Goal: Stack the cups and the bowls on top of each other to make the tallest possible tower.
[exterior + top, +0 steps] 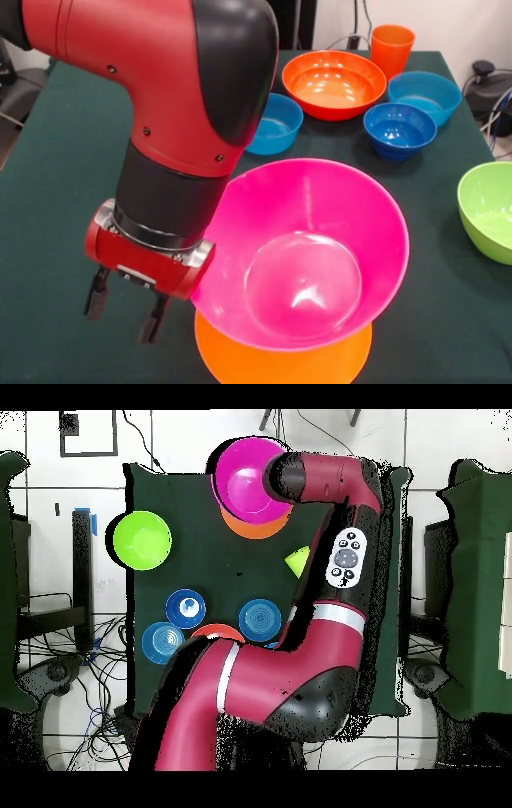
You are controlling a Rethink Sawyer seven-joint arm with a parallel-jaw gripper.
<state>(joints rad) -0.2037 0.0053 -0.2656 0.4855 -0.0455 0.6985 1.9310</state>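
The tower is a large pink bowl [304,256] [245,479] standing upright on an upturned light-orange bowl [280,362] [256,527] at the table's near edge. My gripper [124,308] hangs just left of the pink bowl's rim, open and empty. Farther back lie a red-orange bowl [334,84] [208,630], three blue bowls [272,124] [399,128] [424,96] and an orange cup [392,48]. A lime-green bowl [488,212] [141,540] sits at the right. The lime cup [297,559] shows only in the overhead view, beside the arm.
The dark green table [56,208] has bare cloth left of the gripper. The arm [330,494] covers much of the table's right side in the overhead view. Cables and equipment [488,80] lie beyond the far right corner.
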